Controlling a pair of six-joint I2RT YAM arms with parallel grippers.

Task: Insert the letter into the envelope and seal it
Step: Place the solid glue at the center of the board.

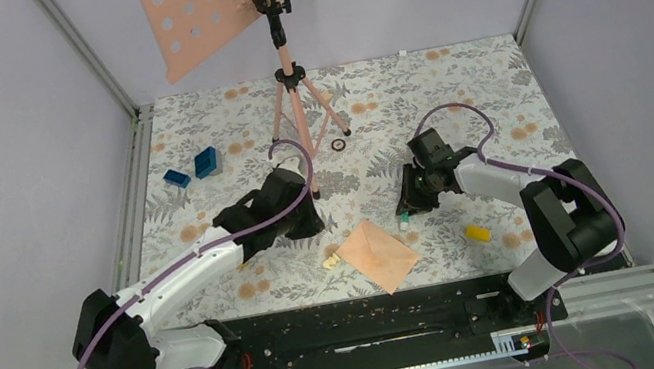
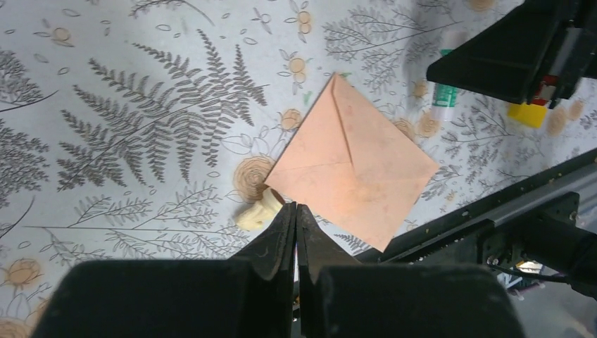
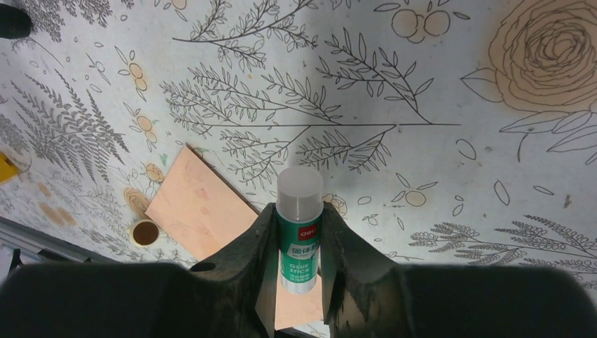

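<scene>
The peach-pink envelope [image 1: 378, 254] lies flat on the floral mat near the front edge, its flaps folded down [image 2: 352, 165]. The letter shows in no view. My left gripper [image 2: 296, 208] is shut with nothing between its jaws; it hovers just off the envelope's left corner [image 1: 315, 227]. My right gripper [image 3: 299, 211] is shut on a green glue stick [image 3: 299, 225] with a clear cap, held above the mat to the right of the envelope [image 3: 200, 211]. From above, the stick [image 1: 404, 220] points down from that gripper [image 1: 412, 198].
A small cream cap-like piece [image 2: 259, 211] lies against the envelope's left corner. A yellow block [image 1: 478, 233] sits to the right. Two blue blocks [image 1: 205, 161] lie at the back left. A pink tripod [image 1: 289, 79] with a perforated plate stands at the back. The black rail [image 1: 367, 320] runs along the front.
</scene>
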